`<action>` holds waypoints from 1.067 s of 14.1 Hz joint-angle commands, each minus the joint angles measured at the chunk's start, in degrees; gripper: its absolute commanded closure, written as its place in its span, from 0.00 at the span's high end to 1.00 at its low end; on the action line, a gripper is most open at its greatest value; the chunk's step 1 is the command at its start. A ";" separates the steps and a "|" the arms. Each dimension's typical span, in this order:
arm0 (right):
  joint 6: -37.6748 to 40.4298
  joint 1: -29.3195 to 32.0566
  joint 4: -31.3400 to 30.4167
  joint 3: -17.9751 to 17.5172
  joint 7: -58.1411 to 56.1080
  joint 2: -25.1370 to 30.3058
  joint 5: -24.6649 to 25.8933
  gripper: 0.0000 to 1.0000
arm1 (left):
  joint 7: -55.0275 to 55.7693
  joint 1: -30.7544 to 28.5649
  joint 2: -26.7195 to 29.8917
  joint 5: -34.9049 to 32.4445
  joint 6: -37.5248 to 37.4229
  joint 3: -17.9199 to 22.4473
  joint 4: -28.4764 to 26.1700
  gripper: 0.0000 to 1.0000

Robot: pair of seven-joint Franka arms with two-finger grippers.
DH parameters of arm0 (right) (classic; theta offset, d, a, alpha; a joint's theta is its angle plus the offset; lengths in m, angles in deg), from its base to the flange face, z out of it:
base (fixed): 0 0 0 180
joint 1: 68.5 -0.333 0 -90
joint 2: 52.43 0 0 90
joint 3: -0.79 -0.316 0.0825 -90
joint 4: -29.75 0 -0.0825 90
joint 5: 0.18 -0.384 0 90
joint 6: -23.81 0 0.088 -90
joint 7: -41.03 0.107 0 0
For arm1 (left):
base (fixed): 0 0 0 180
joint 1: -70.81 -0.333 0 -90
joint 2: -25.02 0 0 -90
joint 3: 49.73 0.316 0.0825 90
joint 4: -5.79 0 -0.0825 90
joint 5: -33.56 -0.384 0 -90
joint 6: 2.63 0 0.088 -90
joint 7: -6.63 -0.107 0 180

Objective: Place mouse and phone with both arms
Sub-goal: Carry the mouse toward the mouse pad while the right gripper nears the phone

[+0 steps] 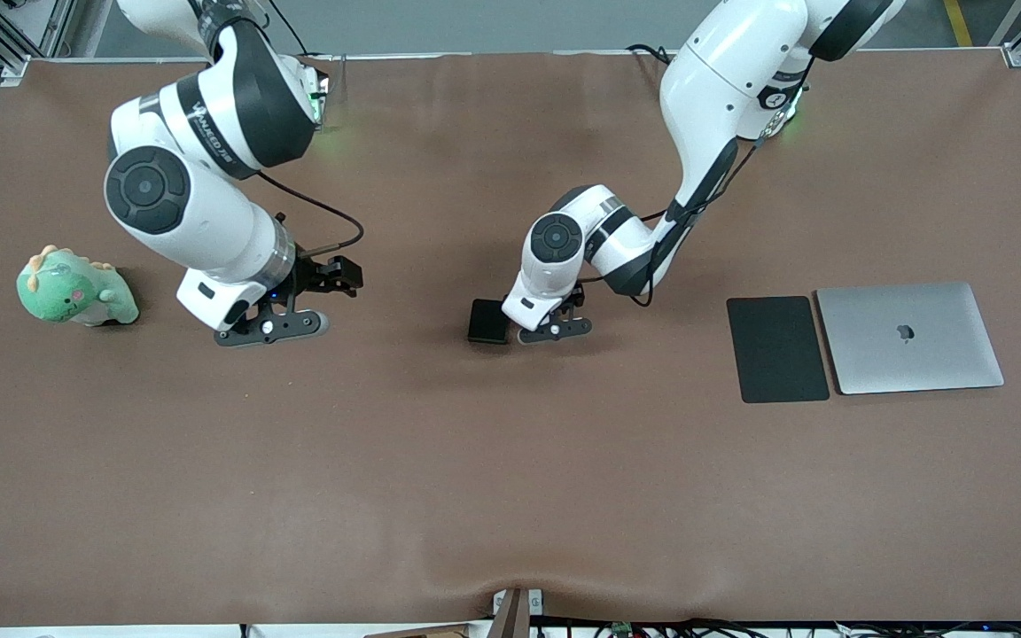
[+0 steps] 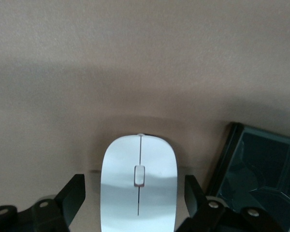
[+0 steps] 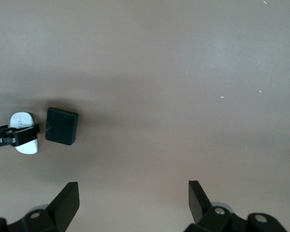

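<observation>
The white mouse point(image 2: 139, 186) lies on the brown table between the fingers of my left gripper point(image 2: 135, 195). The jaws straddle it with a narrow gap on each side, so the gripper is open. In the front view the left gripper point(image 1: 555, 330) is low over the table and hides the mouse. The black phone point(image 1: 487, 321) lies flat right beside it, toward the right arm's end; the left wrist view shows the phone point(image 2: 261, 174) too. My right gripper point(image 1: 271, 326) hangs open over bare table with nothing between its fingers. The right wrist view shows the phone point(image 3: 62, 126) and mouse point(image 3: 28, 146) farther off.
A green plush dinosaur point(image 1: 76, 291) sits at the right arm's end of the table. A flat black mouse pad point(image 1: 776, 348) and a closed silver laptop point(image 1: 909, 337) lie side by side at the left arm's end.
</observation>
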 commanded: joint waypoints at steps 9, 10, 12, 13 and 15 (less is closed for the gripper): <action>-0.99 3.58 -1.29 -0.29 4.00 -1.52 -0.46 1.00 | 0.59 0.71 1.17 -1.72 -0.32 0.03 -1.59 0.39; -0.99 3.40 -1.29 -0.29 4.53 -1.52 -0.46 1.00 | -0.20 0.45 2.30 -1.72 -2.77 0.03 -1.50 0.39; -0.99 3.23 -1.29 -0.29 5.32 -1.52 -0.46 1.00 | -2.74 -1.39 6.07 -1.72 -6.21 0.03 -3.16 0.39; -0.99 3.05 -1.20 -0.29 5.85 -1.52 -0.46 1.00 | -5.45 -3.05 8.44 -1.72 -6.66 0.03 -4.82 0.39; -0.99 3.05 -1.11 -0.38 6.47 -1.52 -0.46 1.00 | -11.42 -7.27 13.28 -1.72 -7.01 -0.06 -8.86 0.39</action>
